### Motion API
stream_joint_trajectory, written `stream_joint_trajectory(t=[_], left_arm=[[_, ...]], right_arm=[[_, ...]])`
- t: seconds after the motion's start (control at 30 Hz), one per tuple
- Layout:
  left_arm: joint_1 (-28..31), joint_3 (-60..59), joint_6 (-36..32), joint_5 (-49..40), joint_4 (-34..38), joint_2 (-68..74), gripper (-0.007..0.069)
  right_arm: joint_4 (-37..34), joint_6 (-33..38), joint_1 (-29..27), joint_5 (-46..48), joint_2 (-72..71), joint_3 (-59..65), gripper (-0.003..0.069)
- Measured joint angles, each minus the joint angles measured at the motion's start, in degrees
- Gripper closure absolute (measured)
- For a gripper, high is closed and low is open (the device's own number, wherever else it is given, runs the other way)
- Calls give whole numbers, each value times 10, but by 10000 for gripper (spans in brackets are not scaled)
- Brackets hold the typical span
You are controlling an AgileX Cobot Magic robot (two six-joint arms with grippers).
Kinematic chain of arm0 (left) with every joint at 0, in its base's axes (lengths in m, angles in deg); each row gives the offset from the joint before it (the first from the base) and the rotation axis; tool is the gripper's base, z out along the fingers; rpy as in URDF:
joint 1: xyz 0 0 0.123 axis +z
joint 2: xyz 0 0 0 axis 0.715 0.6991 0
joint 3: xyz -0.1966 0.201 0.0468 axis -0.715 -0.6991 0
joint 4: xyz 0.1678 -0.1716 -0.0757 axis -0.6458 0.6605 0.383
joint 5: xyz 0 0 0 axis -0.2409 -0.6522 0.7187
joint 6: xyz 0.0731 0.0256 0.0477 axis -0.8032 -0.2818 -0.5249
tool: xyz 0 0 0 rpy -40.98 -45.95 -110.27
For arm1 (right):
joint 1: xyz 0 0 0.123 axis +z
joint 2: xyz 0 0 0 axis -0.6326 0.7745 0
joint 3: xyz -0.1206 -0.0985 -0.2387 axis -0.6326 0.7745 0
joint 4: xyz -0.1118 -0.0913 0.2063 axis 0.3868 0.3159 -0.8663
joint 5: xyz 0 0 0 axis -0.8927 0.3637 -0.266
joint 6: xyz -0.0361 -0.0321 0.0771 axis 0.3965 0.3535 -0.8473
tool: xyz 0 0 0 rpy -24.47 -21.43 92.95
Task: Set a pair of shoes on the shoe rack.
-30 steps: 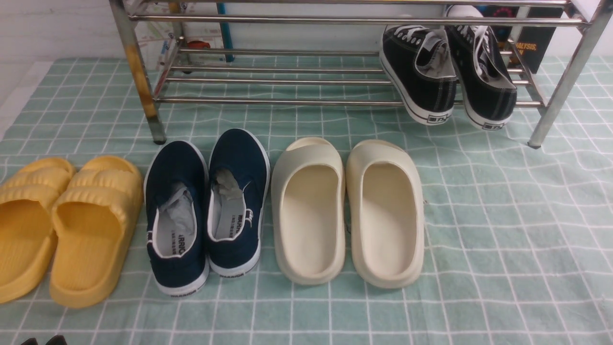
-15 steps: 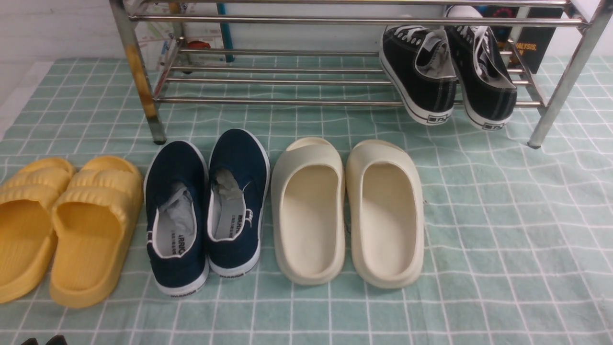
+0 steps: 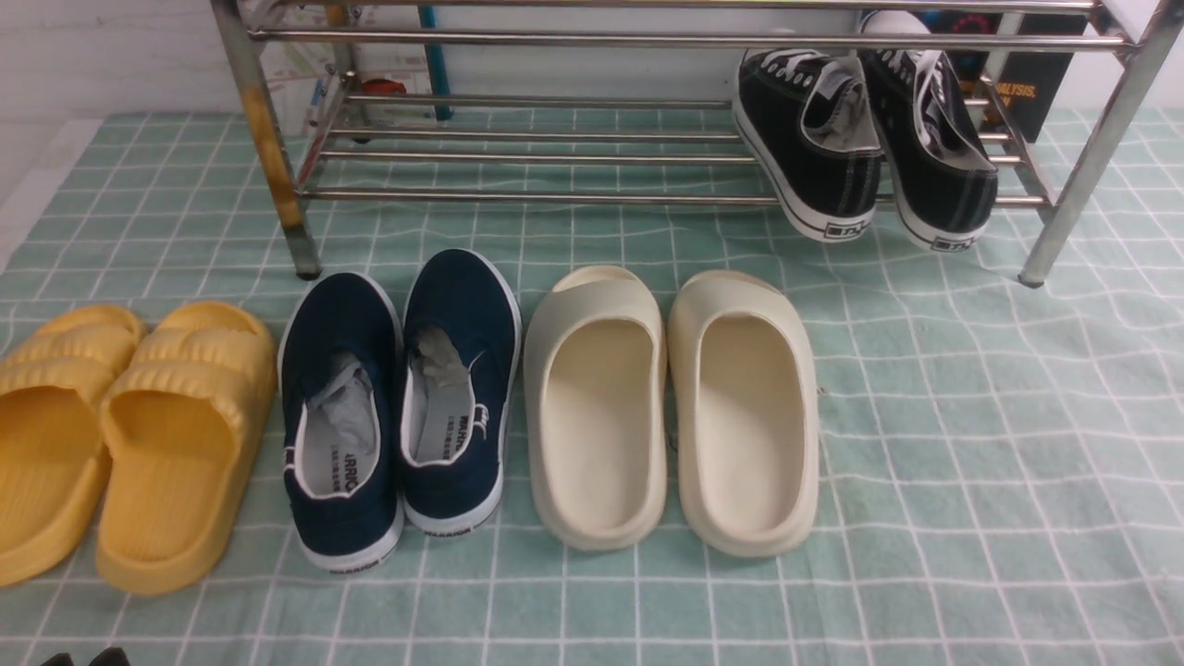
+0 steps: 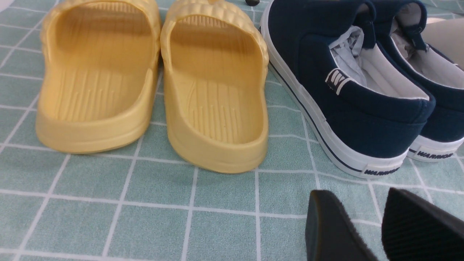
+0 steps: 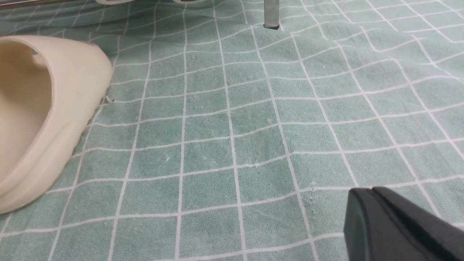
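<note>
The pair of shoes, two black canvas sneakers, rests on the lowest bars of the shoe rack (image 3: pixel 555 196) at its right end. The left sneaker (image 3: pixel 819 139) and the right sneaker (image 3: pixel 934 139) lie side by side with heels toward me, overhanging the front bar. My left gripper (image 4: pixel 357 195) is open and empty, low over the cloth behind the navy slip-ons; its tips barely show in the front view (image 3: pixel 83 659). My right gripper (image 5: pixel 369 192) is shut on nothing, above bare cloth to the right of a cream slide, far from the rack.
On the green checked cloth (image 3: pixel 971 462) stand three pairs in a row: yellow slides (image 3: pixel 120 435), navy slip-ons (image 3: pixel 398 398) and cream slides (image 3: pixel 675 407). The rack's rust-stained leg (image 3: pixel 273 157) stands at the left and a plain leg (image 5: pixel 271 14) at the right.
</note>
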Motion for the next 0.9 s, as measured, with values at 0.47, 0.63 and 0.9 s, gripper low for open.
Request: stream_joint_trajectory(t=[0.47,0.63,0.9], left_arm=[[0,0,0,0,0,0,386],[0,0,0,0,0,0,386],[0,0,0,0,0,0,386]], right_arm=[[-2,1,0,1,0,0,622],[-2,1,0,1,0,0,615],[-2,1,0,2,0,0,603]])
